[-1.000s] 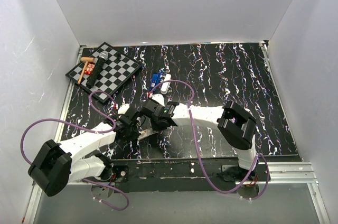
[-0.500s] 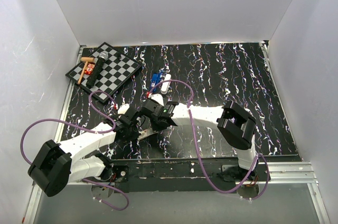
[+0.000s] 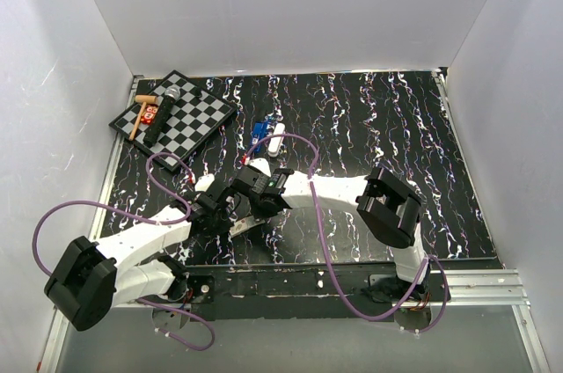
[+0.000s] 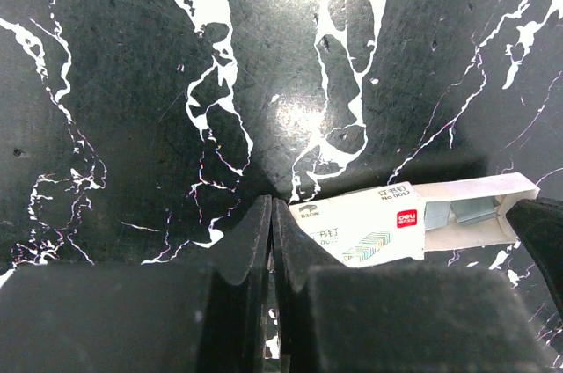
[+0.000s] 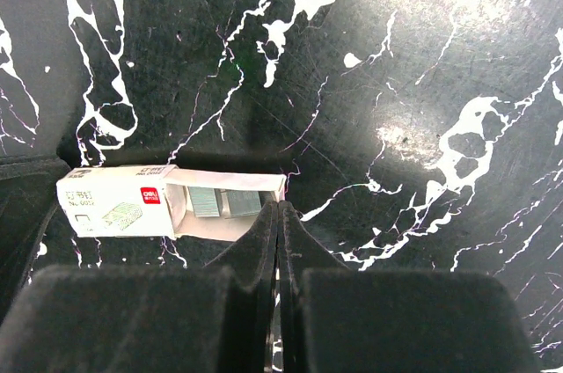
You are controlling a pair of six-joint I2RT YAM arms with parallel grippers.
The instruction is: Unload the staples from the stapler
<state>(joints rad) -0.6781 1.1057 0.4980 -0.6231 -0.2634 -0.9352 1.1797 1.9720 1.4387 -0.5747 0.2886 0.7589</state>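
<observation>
Top external shows the left pincer (image 4: 270,234) and right pincer (image 5: 277,234) still in place, both closed.

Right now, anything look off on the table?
Yes: the staple box lies with its tray slid half out and grey staples exposed. It sits between the left gripper and right gripper, both shut and empty. The stapler sits apart, farther back, with neither gripper on it.
</observation>
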